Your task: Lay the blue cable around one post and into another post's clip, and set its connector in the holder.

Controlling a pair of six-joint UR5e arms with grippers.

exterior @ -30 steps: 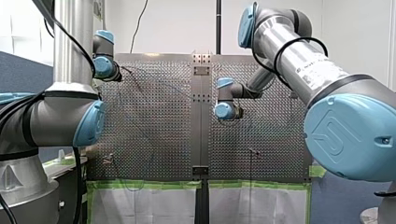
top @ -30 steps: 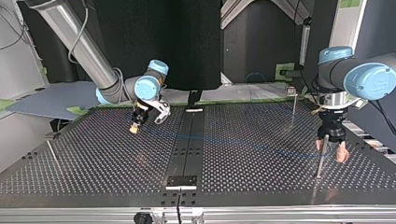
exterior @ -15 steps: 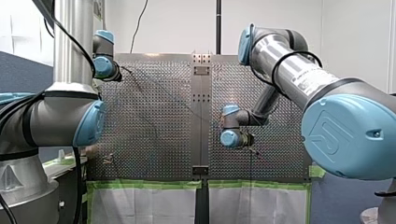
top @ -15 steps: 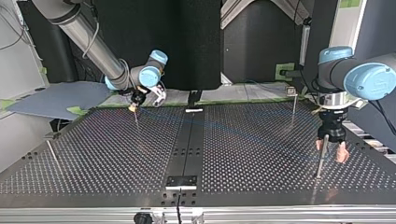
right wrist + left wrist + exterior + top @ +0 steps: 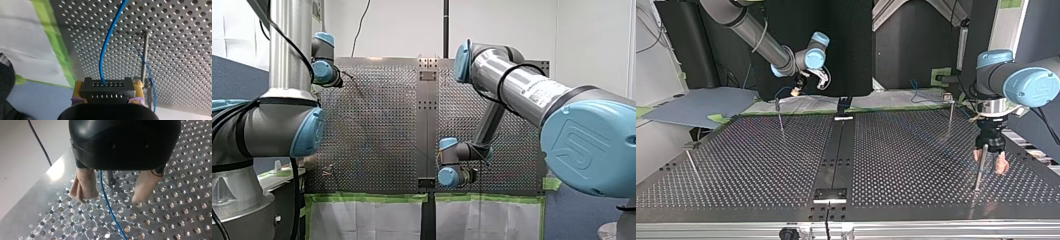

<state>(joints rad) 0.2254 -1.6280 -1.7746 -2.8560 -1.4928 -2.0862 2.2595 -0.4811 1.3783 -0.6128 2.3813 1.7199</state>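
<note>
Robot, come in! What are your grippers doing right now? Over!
Right gripper shut on black connector, blue cable trailing from it. Left gripper open astride the cable, post just ahead. Second post close beside connector. Over.

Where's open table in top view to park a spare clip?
Bare plate both sides of the centre strip: out to the near-left post, and to the post by my left gripper. Crowded at that post and around the far post near my right gripper. The blue cable is too faint to trace there.
</note>
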